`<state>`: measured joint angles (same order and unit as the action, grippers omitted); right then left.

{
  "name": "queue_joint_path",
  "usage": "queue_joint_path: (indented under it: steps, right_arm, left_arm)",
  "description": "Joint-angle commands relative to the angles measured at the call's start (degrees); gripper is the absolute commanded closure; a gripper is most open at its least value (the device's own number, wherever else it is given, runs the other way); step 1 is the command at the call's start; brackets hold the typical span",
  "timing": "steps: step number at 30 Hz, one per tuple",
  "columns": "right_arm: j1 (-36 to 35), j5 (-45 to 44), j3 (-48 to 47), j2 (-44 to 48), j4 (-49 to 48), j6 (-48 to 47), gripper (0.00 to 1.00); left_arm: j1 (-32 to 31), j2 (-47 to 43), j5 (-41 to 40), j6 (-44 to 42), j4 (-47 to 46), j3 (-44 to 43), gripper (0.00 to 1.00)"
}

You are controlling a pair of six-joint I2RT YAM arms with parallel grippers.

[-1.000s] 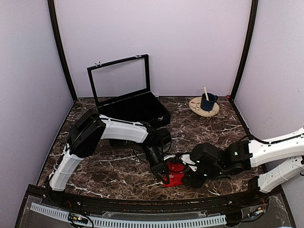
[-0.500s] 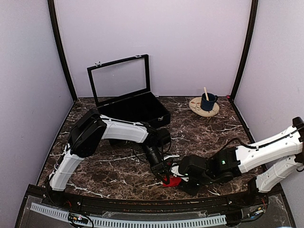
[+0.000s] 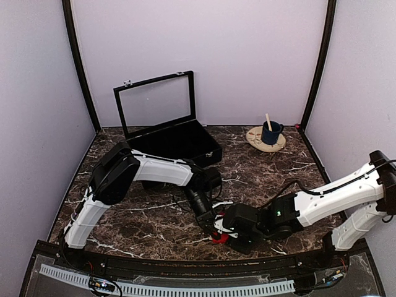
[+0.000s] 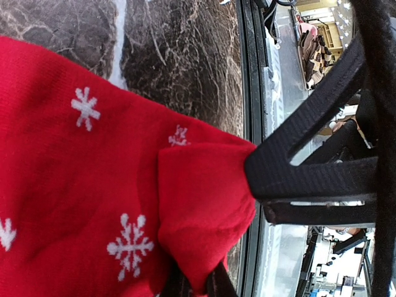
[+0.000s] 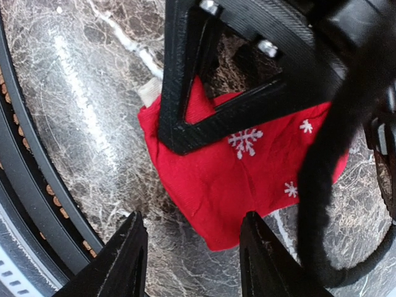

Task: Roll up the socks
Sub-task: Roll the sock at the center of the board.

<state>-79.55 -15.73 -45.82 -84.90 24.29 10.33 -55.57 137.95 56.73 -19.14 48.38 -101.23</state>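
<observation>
Marble bench (image 3: 148,230) is carrying red snowflake socks (image 5: 247,179) well in front of black case (image 3: 179,141); left tool (image 3: 213,229) is clenching their fold, right tool (image 5: 192,247) is hovering released. Risk: thin pinch slipping, roll unravelling.

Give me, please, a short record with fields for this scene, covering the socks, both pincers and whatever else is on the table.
socks: red, white snowflakes, lying on the marble table near its front edge
left pincer: shut on the socks
right pincer: open, straddling one end of the socks
elsewhere: open black case back left; blue cup on round plate back right
</observation>
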Motion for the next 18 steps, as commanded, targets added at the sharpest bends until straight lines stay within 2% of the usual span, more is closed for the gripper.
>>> queue_joint_path:
  steps: [1, 12, 18]
  right_arm:
    - [-0.6, -1.5, -0.7, -1.2, -2.4, -1.7, 0.53]
    - [-0.4, -1.9, -1.0, -5.3, -3.9, -3.0, 0.56]
    - [0.0, -1.7, -1.3, -5.9, -3.7, -3.1, 0.69]
  left_arm:
    - [0.4, 1.8, -2.5, -0.6, 2.0, -0.4, 1.00]
    - [0.5, 1.8, -2.1, -0.5, 2.1, -0.4, 1.00]
    - [0.5, 1.8, -2.7, -0.5, 2.2, -0.2, 1.00]
